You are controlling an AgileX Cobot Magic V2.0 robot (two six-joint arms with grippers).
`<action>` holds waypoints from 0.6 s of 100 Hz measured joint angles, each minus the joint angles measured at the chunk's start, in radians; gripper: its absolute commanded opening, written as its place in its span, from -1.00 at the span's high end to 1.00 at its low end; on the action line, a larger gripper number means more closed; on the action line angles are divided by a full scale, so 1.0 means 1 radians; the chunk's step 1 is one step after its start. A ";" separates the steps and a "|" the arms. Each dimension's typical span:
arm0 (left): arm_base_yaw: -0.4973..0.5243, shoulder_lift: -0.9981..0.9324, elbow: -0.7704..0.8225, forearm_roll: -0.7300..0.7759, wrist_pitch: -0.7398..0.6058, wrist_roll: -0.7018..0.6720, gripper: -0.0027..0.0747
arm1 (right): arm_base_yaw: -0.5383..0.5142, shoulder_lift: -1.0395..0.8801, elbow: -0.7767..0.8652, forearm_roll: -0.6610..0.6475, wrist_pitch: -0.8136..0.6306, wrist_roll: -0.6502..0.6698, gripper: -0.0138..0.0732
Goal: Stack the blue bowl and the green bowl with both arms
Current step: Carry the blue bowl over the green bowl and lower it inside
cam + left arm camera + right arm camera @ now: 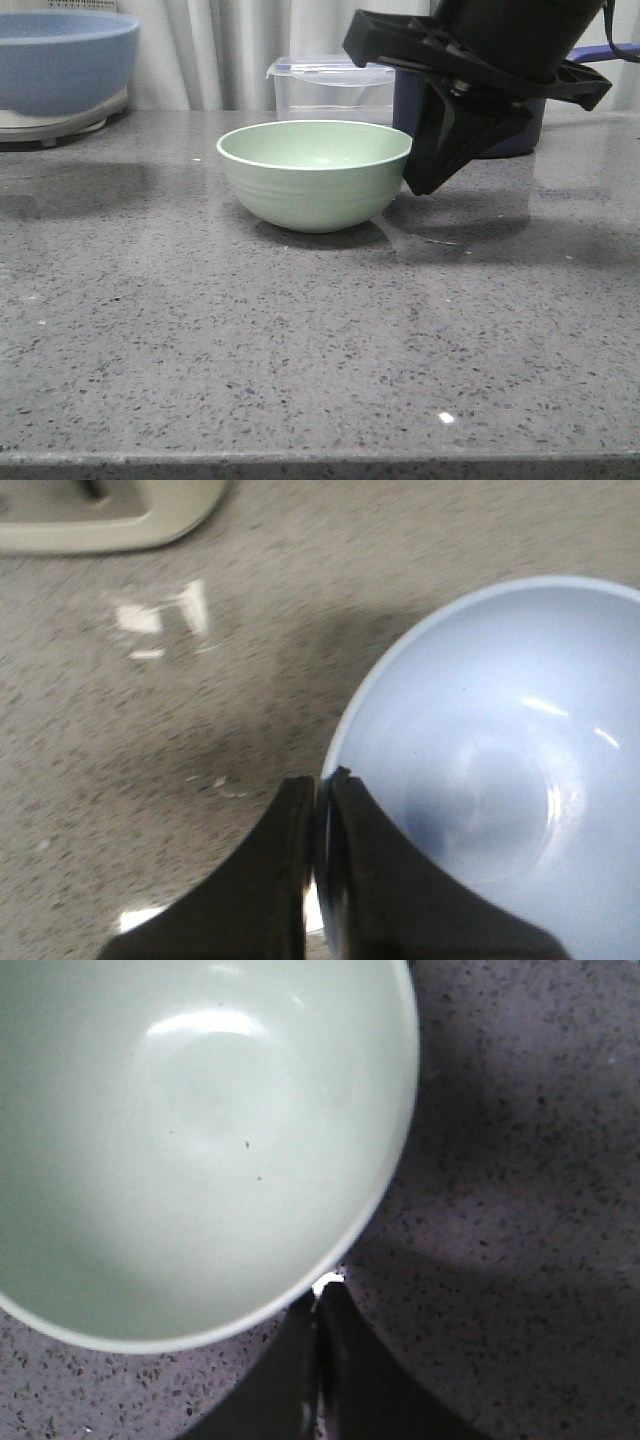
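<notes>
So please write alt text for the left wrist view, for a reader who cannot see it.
A pale blue bowl, empty inside, is held at its rim by the left pincer, whose two black fingers are closed on the bowl's edge. Below lies a grey speckled countertop, and the corner of a beige object shows at the frame's edge.

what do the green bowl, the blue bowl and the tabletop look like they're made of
Green bowl: probably matte plastic or a fibre composite; soft sheen, faint ridges outside.
Blue bowl: likely the same, smooth, with small soft highlights inside.
Tabletop: looks like polished grey speckled stone or quartz; it shows faint reflections.
</notes>
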 measured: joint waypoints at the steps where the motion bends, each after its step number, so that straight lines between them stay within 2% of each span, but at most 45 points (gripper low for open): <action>1: -0.006 0.002 -0.007 -0.002 0.002 0.000 0.98 | 0.000 0.000 0.000 0.000 0.000 0.000 0.87; 29: -0.151 0.077 -0.129 -0.061 0.043 0.002 0.98 | 0.000 0.000 0.000 0.002 0.000 0.000 0.87; 60: -0.294 0.176 -0.185 -0.104 0.057 0.004 0.98 | 0.000 0.000 0.000 0.002 0.000 0.000 0.87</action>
